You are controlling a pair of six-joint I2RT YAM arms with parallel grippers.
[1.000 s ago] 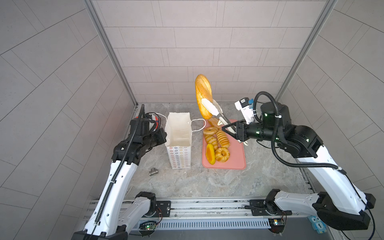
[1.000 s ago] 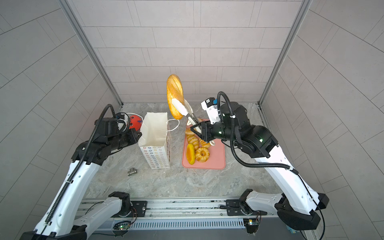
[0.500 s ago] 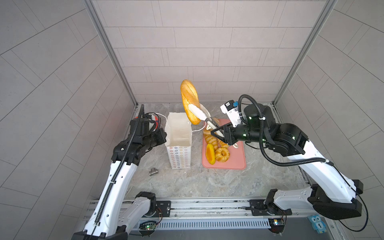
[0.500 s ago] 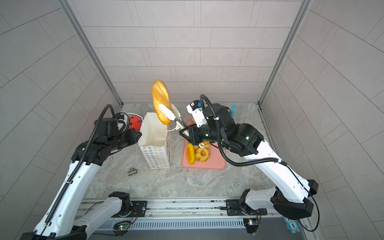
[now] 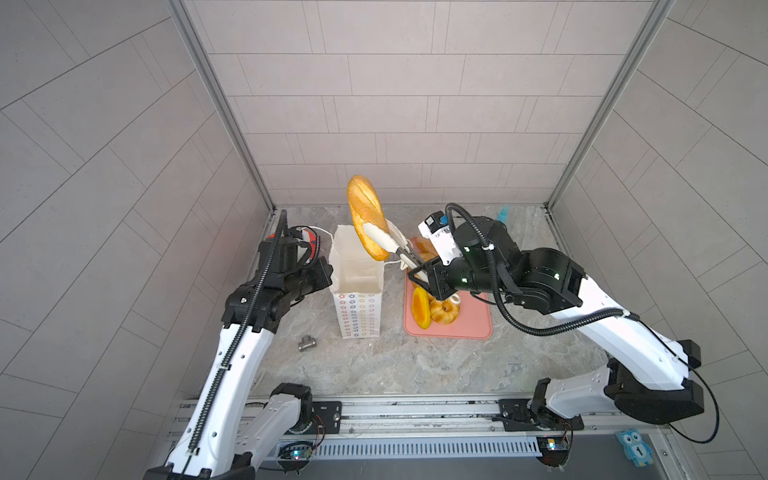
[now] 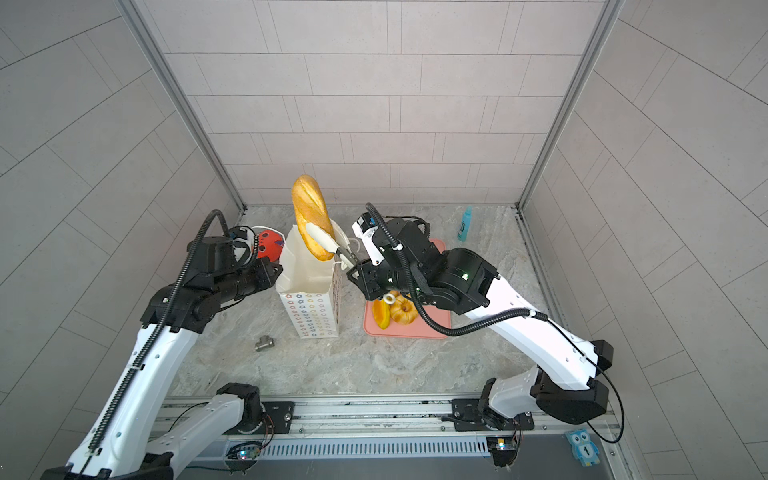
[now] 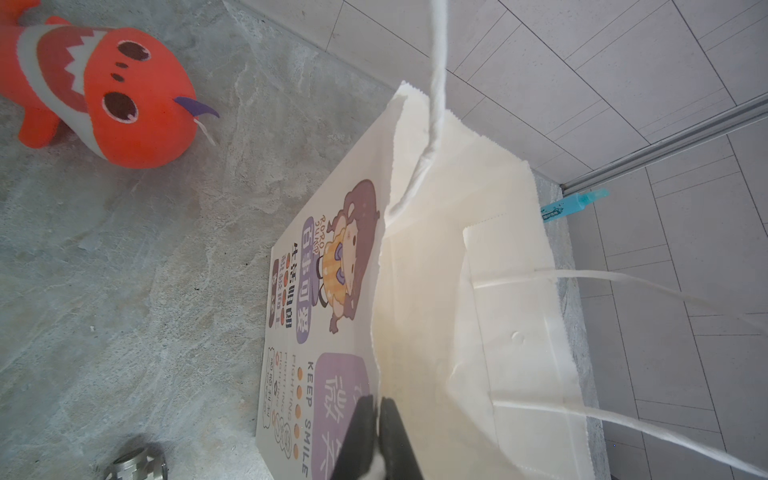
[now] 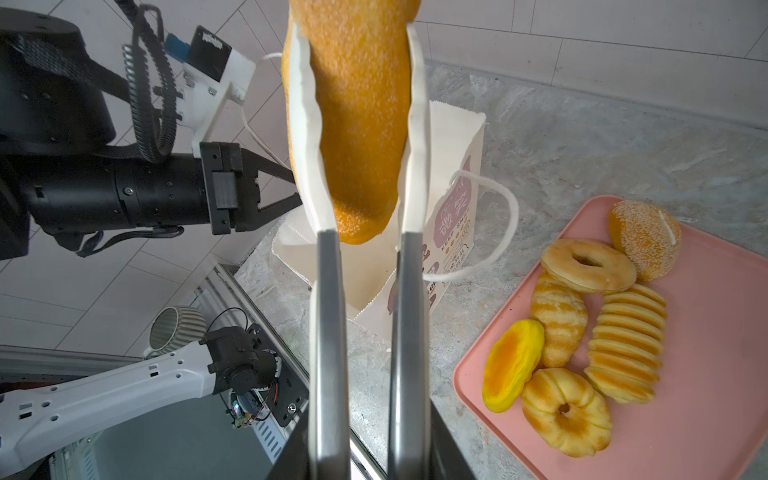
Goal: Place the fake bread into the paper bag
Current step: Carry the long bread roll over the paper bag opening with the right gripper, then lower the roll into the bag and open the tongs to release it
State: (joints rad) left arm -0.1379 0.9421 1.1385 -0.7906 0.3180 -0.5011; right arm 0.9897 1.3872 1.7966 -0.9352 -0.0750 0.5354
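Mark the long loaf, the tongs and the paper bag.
long loaf (image 5: 364, 208): in a top view, on its upper crust.
tongs (image 8: 328, 332): in the right wrist view, on one metal arm.
paper bag (image 5: 359, 311): in a top view, on its flower-printed side wall.

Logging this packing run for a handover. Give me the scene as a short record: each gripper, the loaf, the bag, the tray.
left gripper: shut on the rim of the bag, holding it open
right gripper: shut on tongs
tongs: white tips clamp the loaf at its lower half
loaf: upright, above the bag's open mouth
tray: six pastries, beside the bag
also on table: red plush, metal fitting, blue bottle
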